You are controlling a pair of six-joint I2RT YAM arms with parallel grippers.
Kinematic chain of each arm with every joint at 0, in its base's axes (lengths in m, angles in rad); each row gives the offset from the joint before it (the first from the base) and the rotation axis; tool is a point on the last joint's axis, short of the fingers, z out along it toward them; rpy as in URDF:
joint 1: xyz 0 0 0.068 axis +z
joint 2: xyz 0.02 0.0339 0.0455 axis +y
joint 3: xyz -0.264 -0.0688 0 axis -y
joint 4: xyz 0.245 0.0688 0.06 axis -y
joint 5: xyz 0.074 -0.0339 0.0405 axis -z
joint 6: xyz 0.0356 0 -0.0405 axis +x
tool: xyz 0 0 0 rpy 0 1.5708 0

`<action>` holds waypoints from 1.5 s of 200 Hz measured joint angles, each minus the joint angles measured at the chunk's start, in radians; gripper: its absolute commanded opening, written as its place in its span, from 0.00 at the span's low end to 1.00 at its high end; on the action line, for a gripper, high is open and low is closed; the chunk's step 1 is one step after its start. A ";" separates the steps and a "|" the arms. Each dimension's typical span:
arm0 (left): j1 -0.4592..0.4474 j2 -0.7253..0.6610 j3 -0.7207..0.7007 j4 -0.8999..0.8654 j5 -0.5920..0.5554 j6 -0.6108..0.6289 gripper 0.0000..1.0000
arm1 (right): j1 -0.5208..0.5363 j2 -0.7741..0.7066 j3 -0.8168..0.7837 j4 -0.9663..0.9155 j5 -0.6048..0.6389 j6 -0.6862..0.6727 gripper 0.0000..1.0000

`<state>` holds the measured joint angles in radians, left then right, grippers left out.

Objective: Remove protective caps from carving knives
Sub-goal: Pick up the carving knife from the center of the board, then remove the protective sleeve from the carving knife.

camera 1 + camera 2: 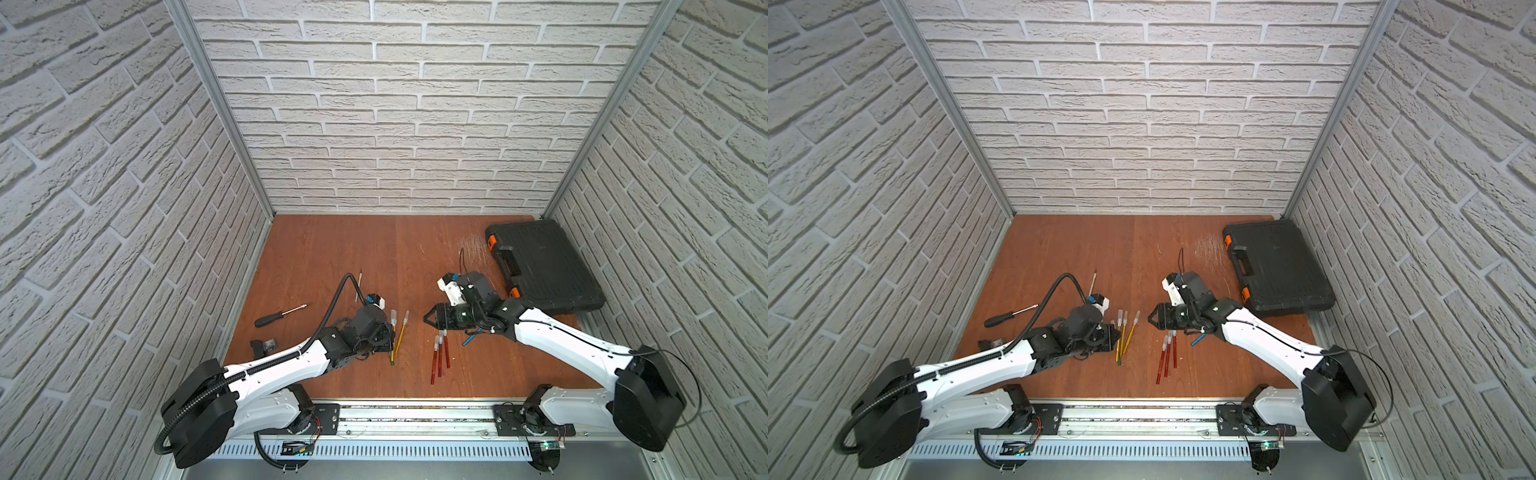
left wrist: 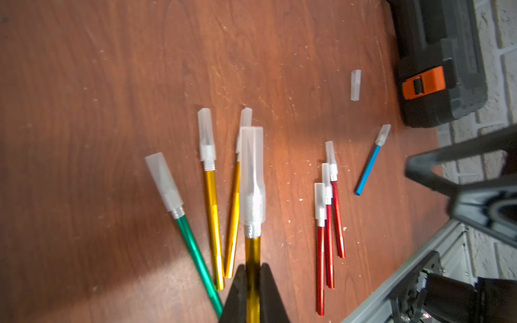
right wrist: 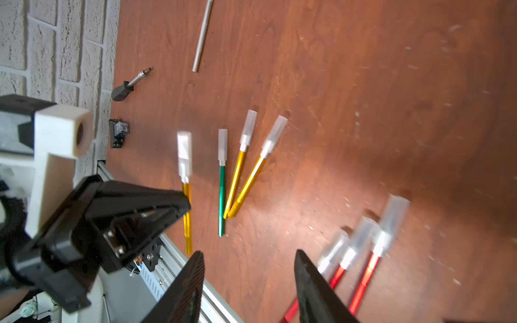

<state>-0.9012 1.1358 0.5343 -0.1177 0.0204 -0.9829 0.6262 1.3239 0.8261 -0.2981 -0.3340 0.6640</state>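
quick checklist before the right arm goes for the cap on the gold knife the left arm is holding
1. left gripper shut on the held gold knife by its handle: ok
2. cap seated over that knife's blade: ok
3. right gripper jaws apart and empty: ok
4. cap between the right jaws: not ok, it sits off to one side, apart from them
5. right jaws clear of the red knives: ok

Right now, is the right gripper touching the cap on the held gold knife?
Apart. The right wrist view shows a clear gap between the open right gripper and the cap.
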 measured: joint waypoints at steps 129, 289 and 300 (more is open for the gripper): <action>0.002 0.059 0.000 0.131 0.066 0.012 0.08 | 0.110 0.267 0.169 0.137 0.047 0.093 0.42; 0.003 0.077 0.000 0.185 0.086 -0.004 0.28 | 0.134 0.296 0.203 0.096 0.129 0.103 0.14; 0.003 0.080 -0.003 0.197 0.089 -0.006 0.28 | 0.134 0.295 0.203 0.096 0.129 0.101 0.13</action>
<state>-0.8986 1.2156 0.5316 0.0795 0.1089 -0.9894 0.7597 1.6192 1.0286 -0.2020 -0.2050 0.7650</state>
